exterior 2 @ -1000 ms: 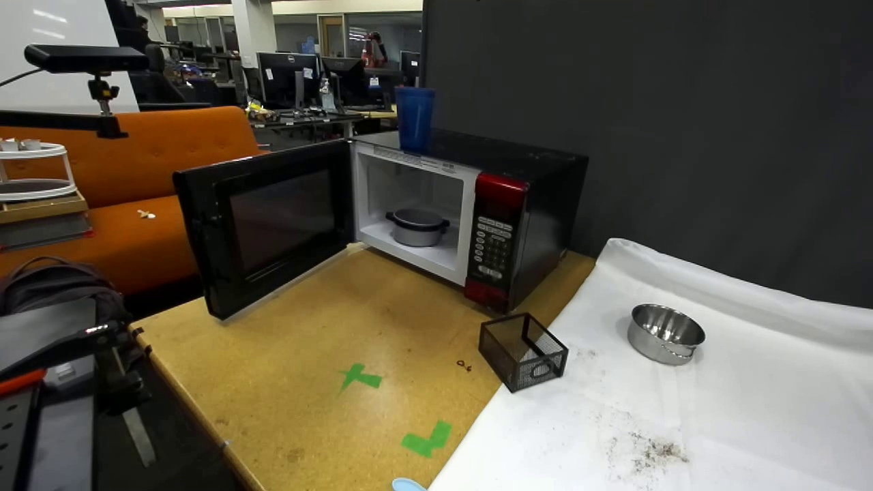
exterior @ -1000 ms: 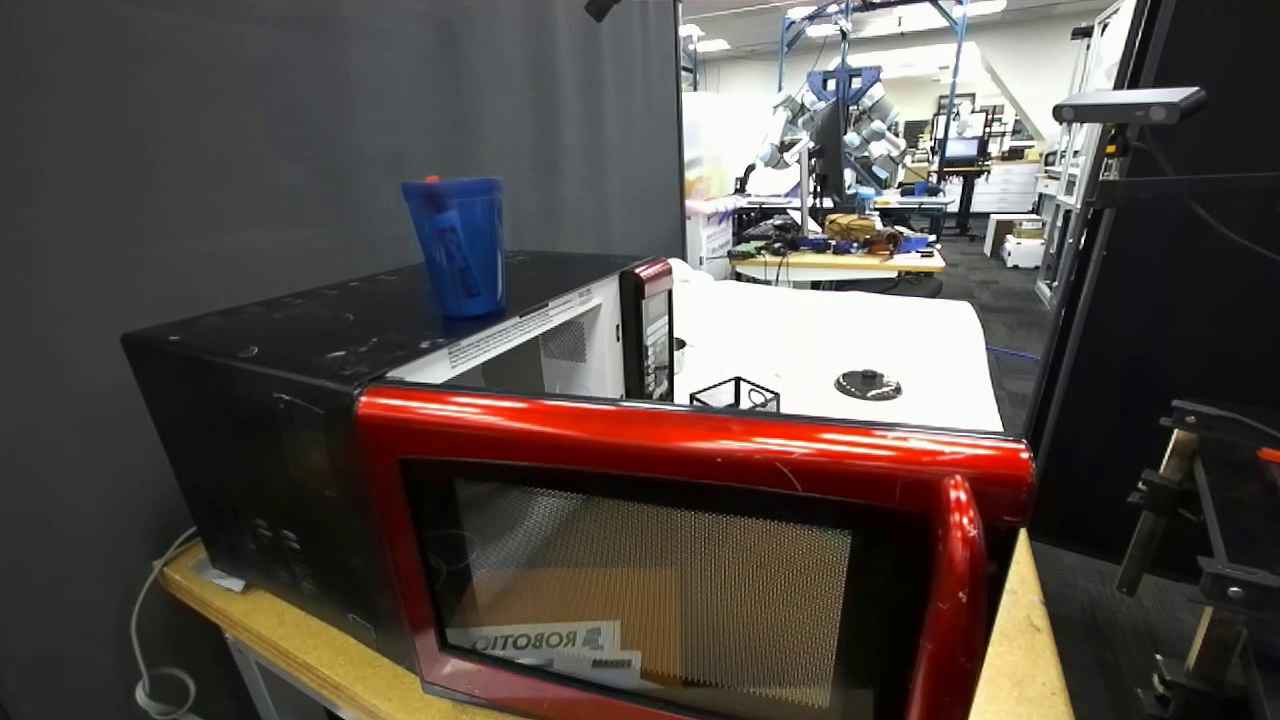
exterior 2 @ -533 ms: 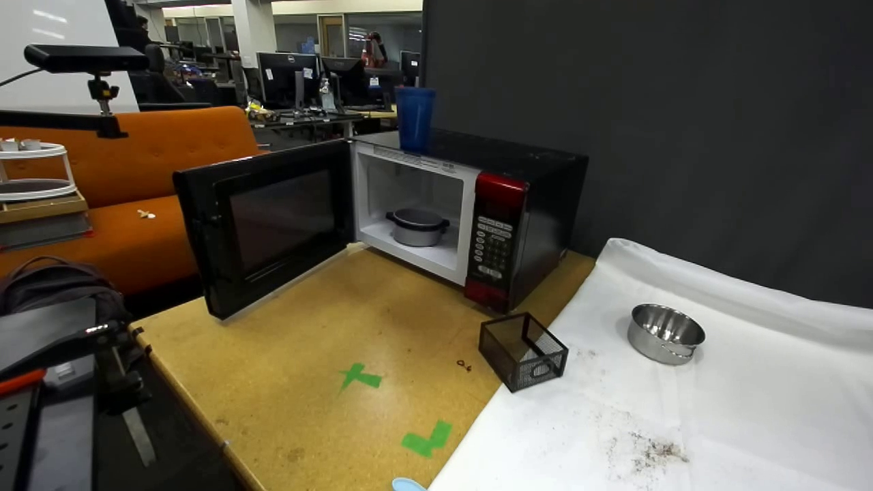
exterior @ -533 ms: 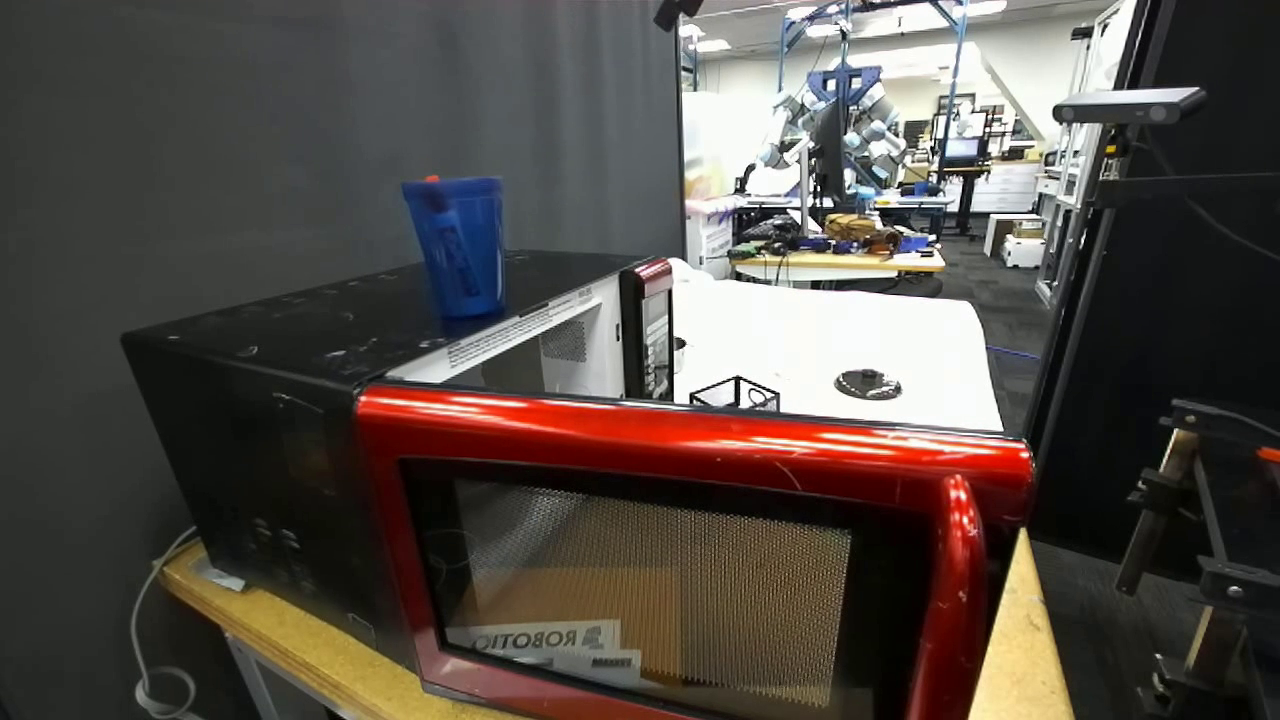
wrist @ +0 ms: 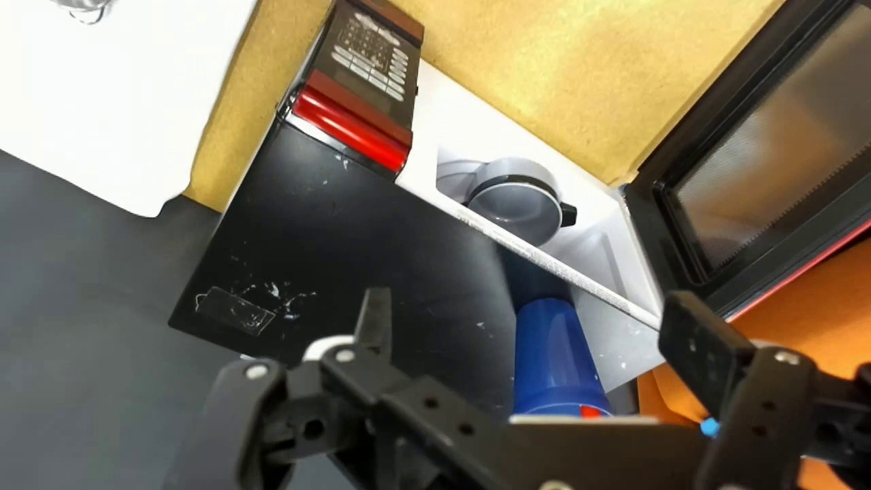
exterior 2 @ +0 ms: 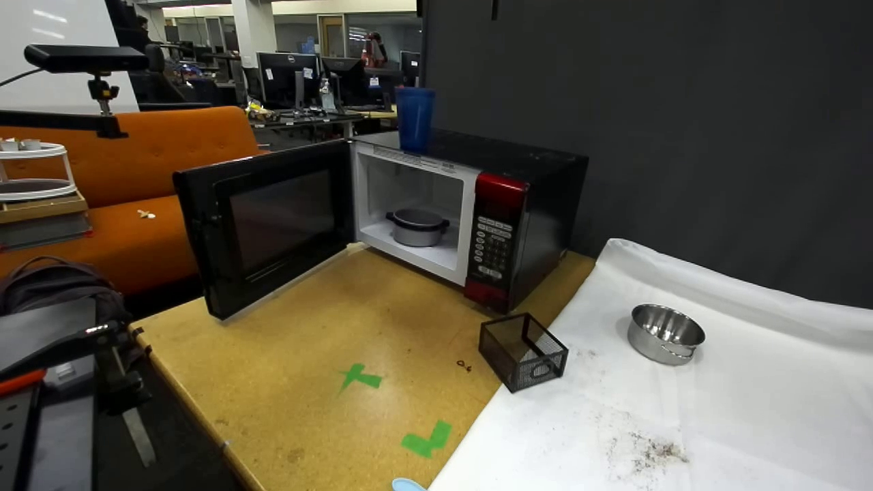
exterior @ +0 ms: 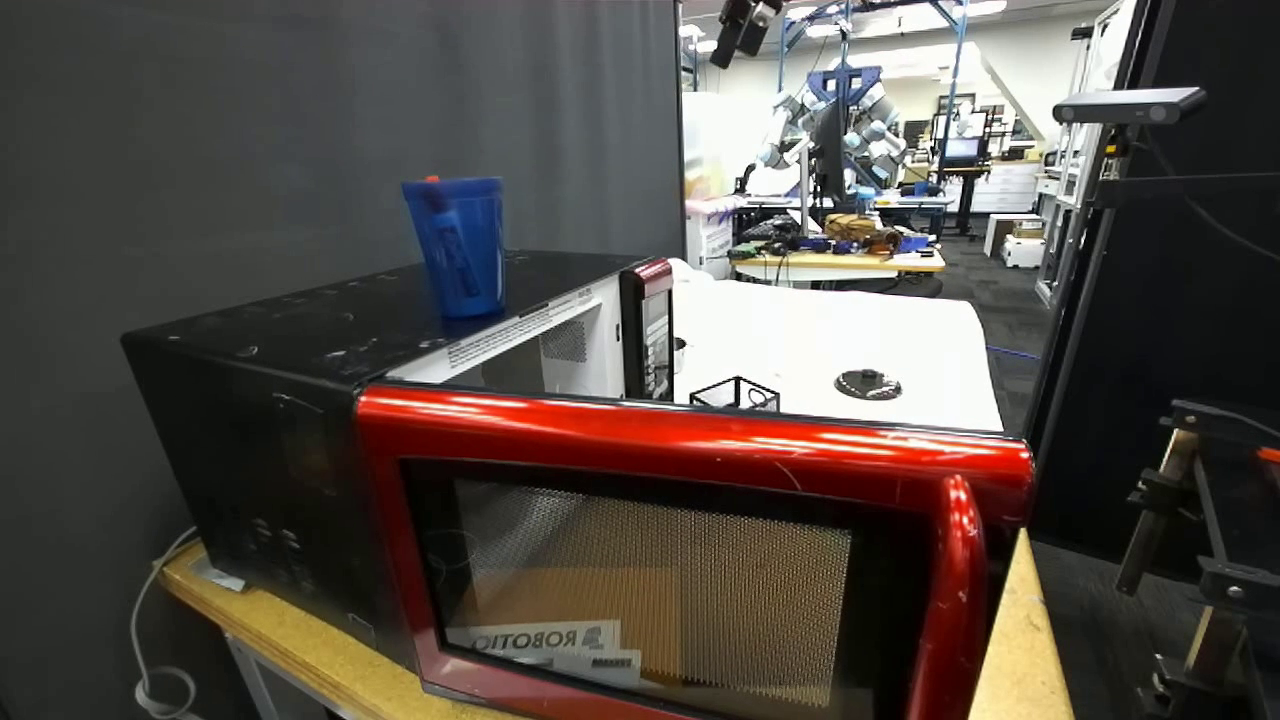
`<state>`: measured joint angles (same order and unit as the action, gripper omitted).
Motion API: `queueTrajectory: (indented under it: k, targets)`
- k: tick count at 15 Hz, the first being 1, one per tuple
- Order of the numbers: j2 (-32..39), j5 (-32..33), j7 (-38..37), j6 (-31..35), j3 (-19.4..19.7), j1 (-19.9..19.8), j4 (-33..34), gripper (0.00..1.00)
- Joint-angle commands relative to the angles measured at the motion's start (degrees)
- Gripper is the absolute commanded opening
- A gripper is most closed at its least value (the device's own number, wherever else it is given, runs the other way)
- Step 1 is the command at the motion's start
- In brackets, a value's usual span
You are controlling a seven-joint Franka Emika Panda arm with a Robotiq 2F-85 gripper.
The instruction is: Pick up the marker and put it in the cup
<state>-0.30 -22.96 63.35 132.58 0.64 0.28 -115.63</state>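
Far to the left of your gripper [wrist: 527, 306] in the wrist view, the round shiny steel bowl [wrist: 83, 4] is cut off by the top edge. Beyond the gap between the fingers, the round grey pot with a black rim [wrist: 514, 197] shows only partly, its near side hidden by the roof of the black, red-trimmed microwave [wrist: 408, 258] that it stands in. Lower in that gap, you see just the red end of the slim stick-shaped marker [wrist: 590, 411] at the mouth of the blue translucent, tapered plastic cup [wrist: 554, 354]; your gripper's own body hides some of the rim. In an exterior view, the rest of the marker is a dim shape inside the cup, and the top edge cuts off most of your gripper.

To your gripper's left, the plain white cloth [wrist: 102, 102] covers part of the tan wooden tabletop [wrist: 231, 116]. Beneath the gripper is the scuffed microwave roof, where the cup stands upright; to its right the black-framed microwave door [wrist: 769, 156] is swung out, with the orange fabric sofa [wrist: 830, 313] past it.

Your gripper's jaws are spread wide, above the cup and well apart from it.
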Motion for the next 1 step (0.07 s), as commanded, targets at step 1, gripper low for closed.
queueTrajectory:
  k: [1]
  targets:
    - [-2.4,2.2,-1.5,-1.9,0.4,-0.5,-2.7,1.00]
